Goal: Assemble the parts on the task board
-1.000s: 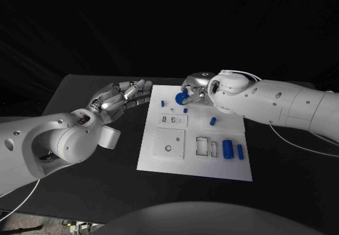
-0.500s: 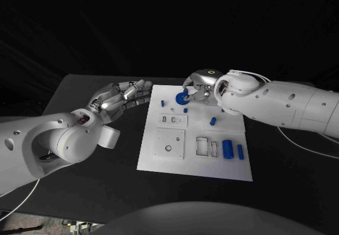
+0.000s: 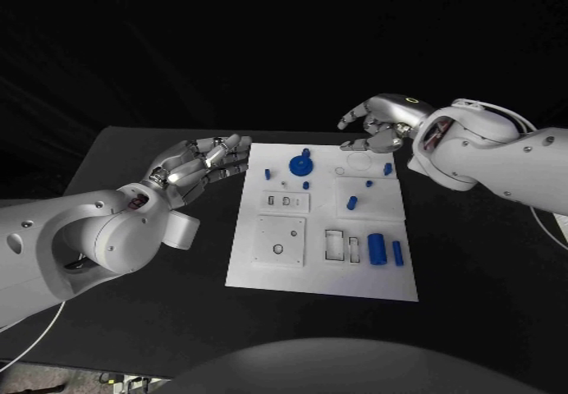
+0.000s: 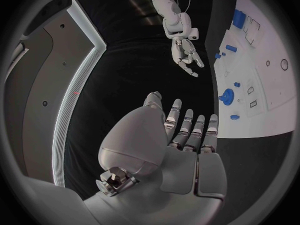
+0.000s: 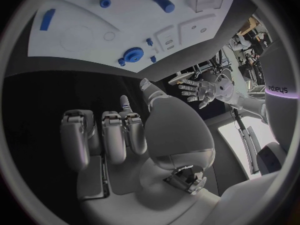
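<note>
The white task board (image 3: 284,271) lies in the middle of the black table. A blue gear (image 3: 302,166) sits on its far left part, with a small blue knob just behind it. My right hand (image 3: 379,123) hovers past the board's far edge, fingers apart and holding nothing. My left hand (image 3: 201,164) is open beside the board's left edge, fingers stretched toward it. The left wrist view has the left hand (image 4: 181,135), the gear (image 4: 227,96) and the right hand (image 4: 185,57). The right wrist view has the right hand (image 5: 119,135) and the gear (image 5: 132,54).
Small blue pegs (image 3: 267,173) (image 3: 351,202) (image 3: 387,168) are spread over the board's far half. A thick blue cylinder (image 3: 377,248) and a thin one (image 3: 398,252) lie near its right edge, beside rectangular slots (image 3: 340,246). Black table surrounds the board.
My right hand has let go of the blue gear and lifted back and to the right, off the board. The gear stays on the board. The left hand has not moved.
</note>
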`<control>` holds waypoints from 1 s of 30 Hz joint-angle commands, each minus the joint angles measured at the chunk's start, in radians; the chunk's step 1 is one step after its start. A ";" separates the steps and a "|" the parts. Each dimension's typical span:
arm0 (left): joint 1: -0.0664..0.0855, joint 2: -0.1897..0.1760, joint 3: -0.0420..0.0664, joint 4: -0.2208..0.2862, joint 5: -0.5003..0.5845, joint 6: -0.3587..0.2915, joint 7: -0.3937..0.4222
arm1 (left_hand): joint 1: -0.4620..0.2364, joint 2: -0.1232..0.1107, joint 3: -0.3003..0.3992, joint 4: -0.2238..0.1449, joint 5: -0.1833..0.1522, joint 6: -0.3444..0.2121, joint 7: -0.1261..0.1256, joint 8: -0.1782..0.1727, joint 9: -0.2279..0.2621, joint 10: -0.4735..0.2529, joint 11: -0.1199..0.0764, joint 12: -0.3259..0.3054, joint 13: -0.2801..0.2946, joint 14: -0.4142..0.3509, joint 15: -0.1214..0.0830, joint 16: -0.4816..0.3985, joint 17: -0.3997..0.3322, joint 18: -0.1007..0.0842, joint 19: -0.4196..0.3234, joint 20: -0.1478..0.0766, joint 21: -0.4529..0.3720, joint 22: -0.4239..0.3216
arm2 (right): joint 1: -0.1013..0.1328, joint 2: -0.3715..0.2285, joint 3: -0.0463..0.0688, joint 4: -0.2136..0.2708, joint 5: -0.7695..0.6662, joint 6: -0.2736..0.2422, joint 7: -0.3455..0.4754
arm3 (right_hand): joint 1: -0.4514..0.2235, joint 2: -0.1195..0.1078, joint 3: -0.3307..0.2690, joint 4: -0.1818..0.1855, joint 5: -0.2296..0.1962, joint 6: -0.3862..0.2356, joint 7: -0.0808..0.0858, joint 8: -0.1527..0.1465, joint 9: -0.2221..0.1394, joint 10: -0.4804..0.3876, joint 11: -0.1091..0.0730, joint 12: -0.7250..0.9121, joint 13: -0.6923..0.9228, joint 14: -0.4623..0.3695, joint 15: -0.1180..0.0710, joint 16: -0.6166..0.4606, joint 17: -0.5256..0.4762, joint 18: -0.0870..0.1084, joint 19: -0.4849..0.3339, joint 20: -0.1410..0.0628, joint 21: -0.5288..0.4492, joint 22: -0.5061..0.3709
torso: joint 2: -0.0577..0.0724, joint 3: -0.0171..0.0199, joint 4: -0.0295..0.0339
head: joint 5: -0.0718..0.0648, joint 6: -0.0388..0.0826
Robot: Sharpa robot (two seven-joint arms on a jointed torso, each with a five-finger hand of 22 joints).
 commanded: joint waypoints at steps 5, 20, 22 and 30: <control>-0.002 0.007 0.000 -0.006 -0.005 0.024 0.009 | 0.014 0.001 0.007 -0.002 0.005 0.002 0.032 0.005 0.001 0.004 0.003 -0.001 0.001 0.003 0.005 0.004 0.001 -0.012 0.005 -0.002 0.006 0.001 | -0.025 -0.095 -0.003 0.027 0.245 -0.040 0.178 | 0.034 -0.014 0.008 0.018 0.300 0.013 -0.021 0.018 0.024 0.104 -0.026 0.004 0.263 0.104 -0.025 0.003 0.263 0.001 0.058 -0.022 0.022 0.243 | -0.002 0.0001 0.0008 | -0.010 0.000; -0.009 0.017 0.000 -0.018 -0.011 0.040 0.012 | 0.022 0.002 0.012 -0.004 0.008 -0.004 0.032 0.006 0.000 0.002 0.005 -0.006 0.000 0.001 0.007 0.004 0.000 -0.011 0.005 -0.002 0.007 0.001 | -0.132 -0.131 -0.006 -0.097 0.493 -0.045 0.319 | 0.078 -0.025 -0.038 0.073 0.082 -0.125 -0.035 0.135 0.107 0.104 -0.036 0.004 0.263 0.104 -0.034 0.003 0.263 0.002 0.053 -0.033 0.018 0.241 | 0.001 0.0010 -0.0138 | -0.015 0.000; -0.009 0.017 0.000 -0.019 -0.011 0.041 0.012 | 0.022 0.002 0.012 -0.004 0.008 -0.004 0.032 0.006 0.000 0.002 0.005 -0.006 0.000 0.001 0.007 0.004 0.000 -0.011 0.005 -0.002 0.007 0.001 | -0.143 -0.126 -0.006 -0.114 0.502 -0.051 0.330 | 0.099 -0.023 -0.037 0.073 0.131 -0.157 -0.038 0.148 0.115 0.104 -0.039 0.004 0.263 0.104 -0.037 0.003 0.263 0.003 0.052 -0.034 0.017 0.241 | 0.000 0.0005 -0.0128 | -0.017 0.000; -0.011 0.016 0.000 -0.021 -0.012 0.044 0.011 | 0.024 0.002 0.013 -0.005 0.009 -0.006 0.033 0.006 0.000 0.001 0.005 -0.007 0.000 0.000 0.007 0.004 0.000 -0.011 0.005 -0.002 0.006 0.001 | -0.183 -0.100 -0.006 -0.177 0.514 -0.044 0.321 | 0.146 -0.021 -0.026 0.072 0.288 -0.223 -0.041 0.213 0.141 0.104 -0.043 0.004 0.263 0.104 -0.040 0.003 0.263 0.005 0.045 -0.038 0.011 0.238 | 0.000 -0.0003 -0.0114 | -0.022 0.000</control>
